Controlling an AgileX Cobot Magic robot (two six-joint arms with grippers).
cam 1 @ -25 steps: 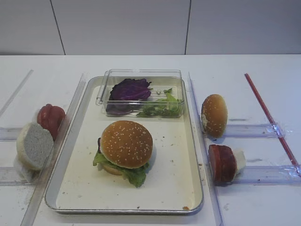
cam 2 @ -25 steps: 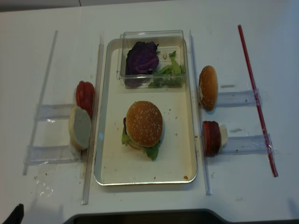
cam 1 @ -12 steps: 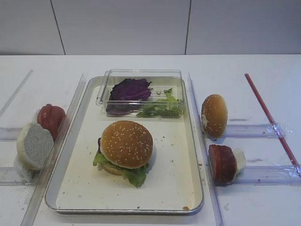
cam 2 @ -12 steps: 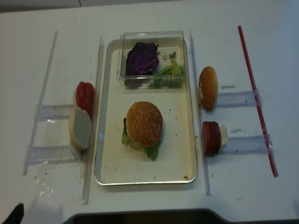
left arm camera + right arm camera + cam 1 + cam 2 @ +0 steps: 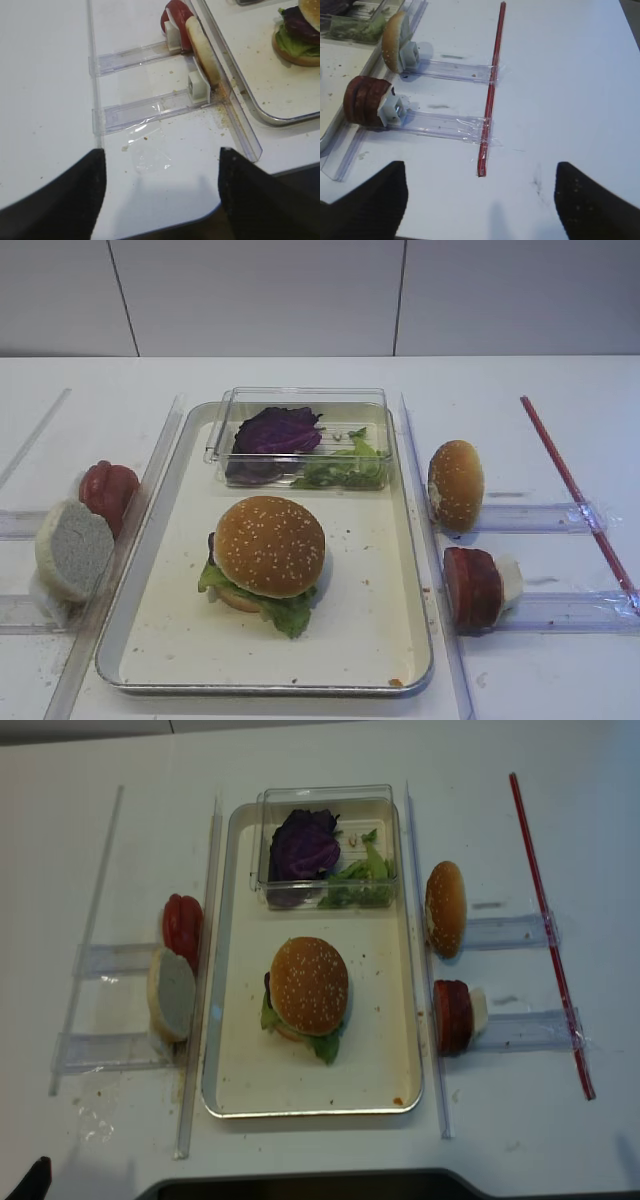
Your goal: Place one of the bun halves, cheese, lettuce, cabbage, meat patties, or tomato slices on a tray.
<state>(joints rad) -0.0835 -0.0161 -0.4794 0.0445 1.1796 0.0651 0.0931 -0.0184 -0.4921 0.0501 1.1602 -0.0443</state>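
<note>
Exterior high — red rod (image 5: 575,490) beside rails (image 5: 540,516)

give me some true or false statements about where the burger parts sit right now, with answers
1. The sesame bun top sits on the stacked burger inside the tray. True.
2. The cabbage lies on the bare tray floor. False: it lies in the clear plastic box, beside the lettuce.
3. The pale bun half stands left of the tray. True.
4. The other golden bun half lies flat on the tray. False: it stands on edge, right of the tray.
5. The right gripper grips the red stick. False: its fingers are apart, holding nothing.
</note>
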